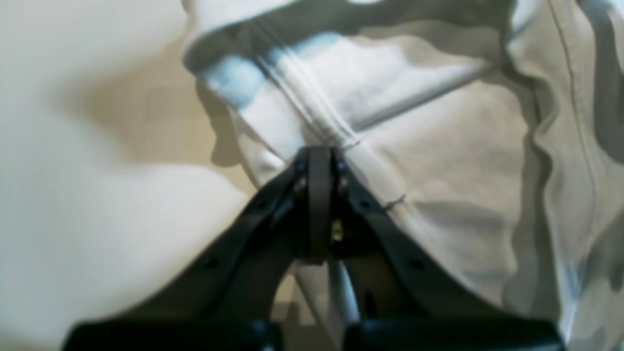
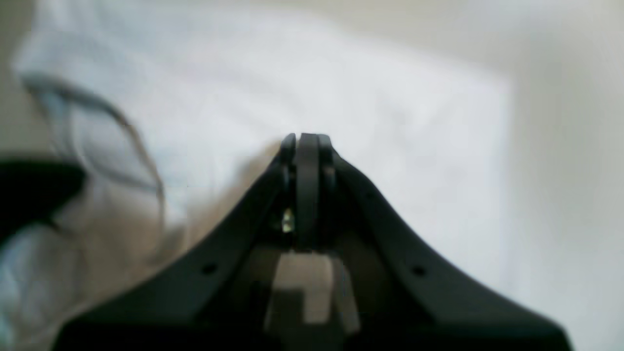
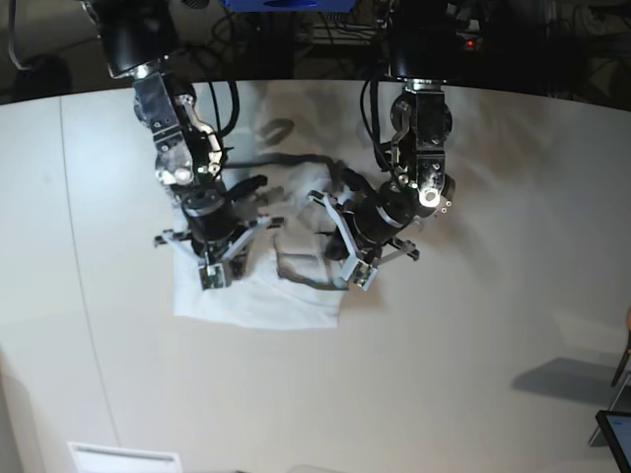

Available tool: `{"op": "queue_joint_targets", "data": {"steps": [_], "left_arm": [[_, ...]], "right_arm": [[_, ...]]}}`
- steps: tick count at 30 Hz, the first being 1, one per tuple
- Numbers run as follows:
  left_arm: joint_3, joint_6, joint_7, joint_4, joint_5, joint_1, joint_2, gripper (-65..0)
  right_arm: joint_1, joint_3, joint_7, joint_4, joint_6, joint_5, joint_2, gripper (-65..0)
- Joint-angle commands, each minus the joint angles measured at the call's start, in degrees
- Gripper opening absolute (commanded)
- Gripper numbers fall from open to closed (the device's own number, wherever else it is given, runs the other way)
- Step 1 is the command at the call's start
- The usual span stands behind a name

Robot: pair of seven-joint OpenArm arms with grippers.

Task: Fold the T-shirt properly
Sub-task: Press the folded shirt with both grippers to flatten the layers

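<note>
A pale curved table (image 3: 473,345) is filling most of the base view — a white label (image 3: 125,459) is lying near its front edge. Dark cables (image 3: 330,34) are trailing behind the far rim, and a shadow (image 3: 567,379) is falling at the right.

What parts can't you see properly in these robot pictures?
- Base view: both arms hang over the T-shirt, hiding its top part, so its sleeves and collar cannot be told.
- Right wrist view: all blurred; whether the shut right gripper pinches cloth is unclear.
- Left wrist view: the left gripper hides the cloth directly under it; the far shirt is blurred.
- Base view: something at the lower right corner is cut off by the edge.
</note>
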Motion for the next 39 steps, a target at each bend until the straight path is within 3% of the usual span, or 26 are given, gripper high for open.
{"op": "queue_joint_targets", "data": {"steps": [1,5,8,13,17,23,29,35,39], "left_arm": [[0.2,0.1,2.7,0.1,1.4,0.0,0.2,-65.0],[0.3,0.1,2.8,0.2,1.3,-0.6,0.2,-65.0],[0.3,0.1,2.8,0.2,1.3,-0.6,0.2,-65.0],[0.3,0.1,2.8,0.2,1.3,-0.7,0.2,-65.0],[0.4,0.1,2.8,0.2,1.3,-0.7,0.2,-65.0],[0.3,0.1,2.8,0.2,1.2,-0.7,0.2,-65.0],[0.3,0.1,2.8,0.2,1.2,-0.7,0.3,-65.0],[0.3,0.1,2.8,2.0,1.2,-0.7,0.3,-65.0],[0.3,0.1,2.8,2.9,1.2,-0.6,0.3,-65.0]], "right_arm": [[0.6,0.0,2.5,-1.0,-0.3,-0.3,-0.9,-64.7],[0.1,-0.4,5.7,-6.5,-0.3,-0.3,-1.8,-64.7],[-0.6,-0.4,5.4,-2.0,-0.4,-0.3,-1.6,-64.7],[0.6,-0.4,-2.8,9.5,-0.4,-0.3,-1.5,-64.7],[4.2,-0.4,-4.5,10.6,-0.4,-0.3,-1.7,-64.7],[9.1,-0.4,-3.9,-0.1,-0.3,-0.3,-1.9,-64.7],[8.4,-3.1,1.7,-10.2,-0.3,-0.3,-3.4,-64.7],[7.7,-5.8,1.4,0.5,-0.4,-0.3,-3.3,-64.7],[9.8,-8.4,-3.8,2.6,-0.4,-0.3,-3.7,-64.7]]}}
